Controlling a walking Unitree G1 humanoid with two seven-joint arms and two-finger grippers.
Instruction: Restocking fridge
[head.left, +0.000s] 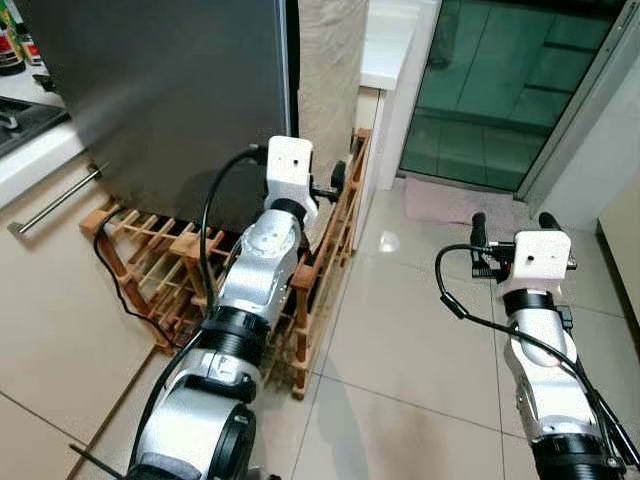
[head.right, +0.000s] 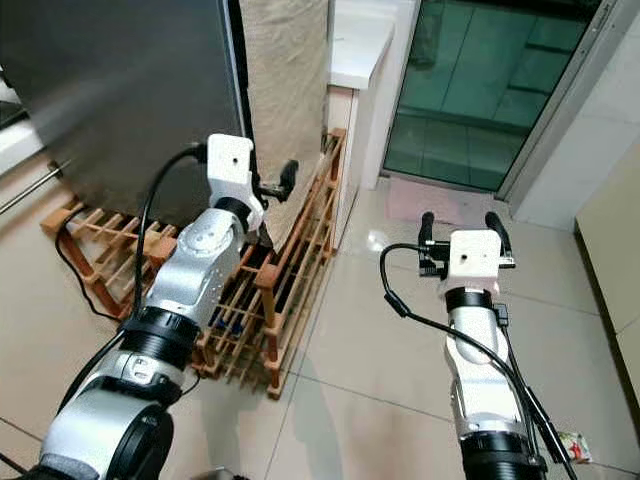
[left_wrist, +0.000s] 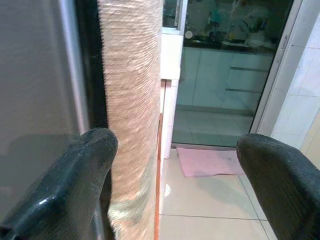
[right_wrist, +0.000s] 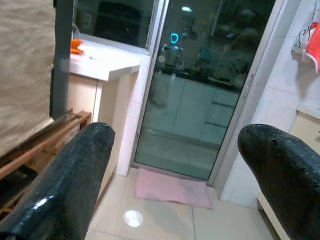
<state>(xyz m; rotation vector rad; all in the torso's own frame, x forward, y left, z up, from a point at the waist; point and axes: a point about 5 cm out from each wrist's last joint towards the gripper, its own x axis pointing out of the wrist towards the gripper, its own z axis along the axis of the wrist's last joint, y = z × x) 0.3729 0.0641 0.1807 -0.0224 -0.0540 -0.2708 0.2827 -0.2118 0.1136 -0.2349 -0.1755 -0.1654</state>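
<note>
The fridge (head.left: 170, 90) stands at the upper left with its dark grey door closed. My left gripper (head.left: 325, 185) is raised at the door's right edge, over the wooden rack. It is open with nothing between its fingers, and one finger (left_wrist: 75, 175) lies close to the door's black edge strip. A beige cloth (left_wrist: 130, 100) hangs down the fridge's side just beyond it. My right gripper (head.left: 512, 225) is held up over the tiled floor to the right, open and empty, pointing toward the glass door.
A wooden slatted rack (head.left: 150, 270) sits on the floor against the fridge's base. Beyond are a white counter (head.left: 390, 40), a sliding glass door (head.left: 500, 90) and a pink mat (head.left: 450, 200). A cabinet handle (head.left: 55, 205) juts out at left. A small packet (head.right: 570, 445) lies on the floor.
</note>
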